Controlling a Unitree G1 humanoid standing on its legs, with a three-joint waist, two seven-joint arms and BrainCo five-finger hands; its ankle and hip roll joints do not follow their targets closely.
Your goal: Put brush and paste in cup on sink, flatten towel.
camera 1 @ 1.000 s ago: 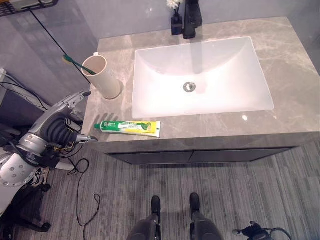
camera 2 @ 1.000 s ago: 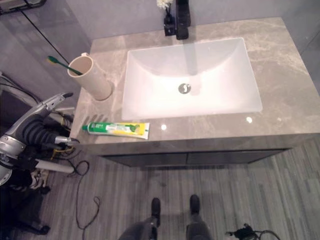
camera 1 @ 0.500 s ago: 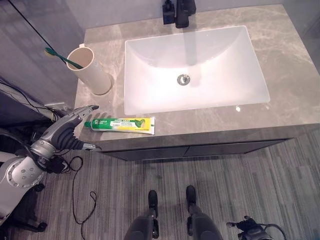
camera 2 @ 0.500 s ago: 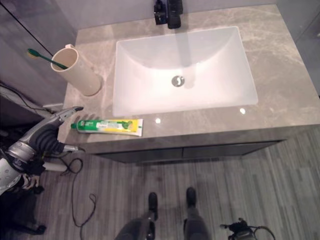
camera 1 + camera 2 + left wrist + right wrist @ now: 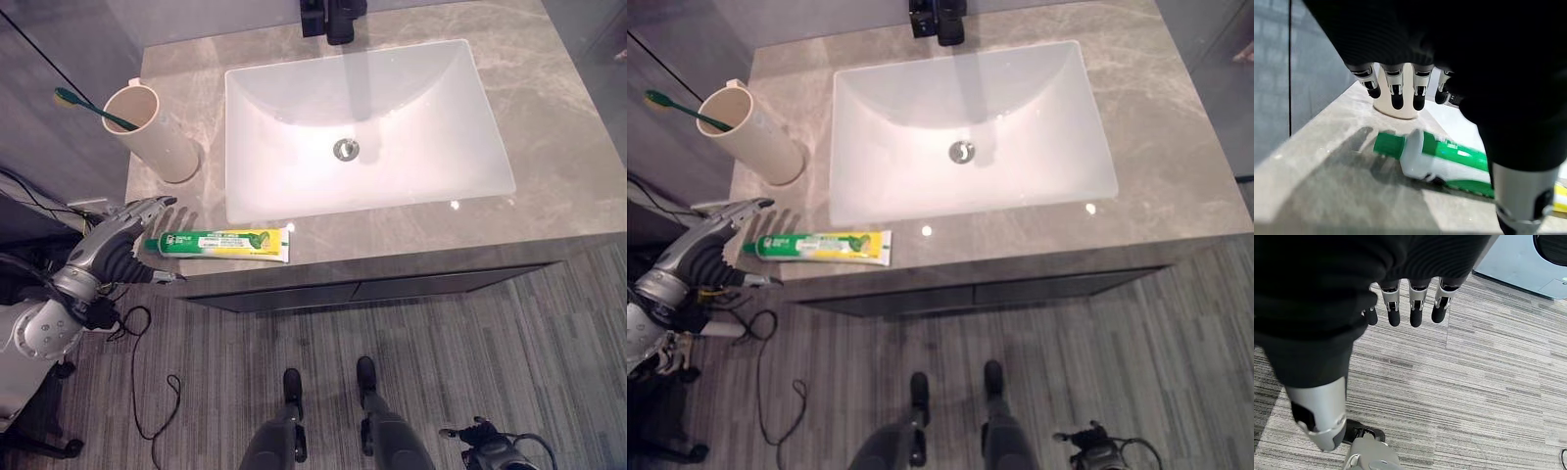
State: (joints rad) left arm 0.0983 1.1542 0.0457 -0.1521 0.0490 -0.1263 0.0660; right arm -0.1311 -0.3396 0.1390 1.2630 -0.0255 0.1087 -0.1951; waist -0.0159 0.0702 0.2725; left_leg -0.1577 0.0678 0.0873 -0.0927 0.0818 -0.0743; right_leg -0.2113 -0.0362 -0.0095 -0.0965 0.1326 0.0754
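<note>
Brush (image 5: 93,107) in cup (image 5: 152,134), paste (image 5: 223,243) before it.

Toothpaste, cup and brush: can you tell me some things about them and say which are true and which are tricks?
1. The toothpaste lies on the counter. True.
2. The brush is in the cup. True.
3. The left hand is holding the toothpaste. False: it is open beside the cap end, not gripping.
4. The cup stands inside the sink. False: it stands on the counter, left of the sink.
5. The right hand hangs over the floor. True.
</note>
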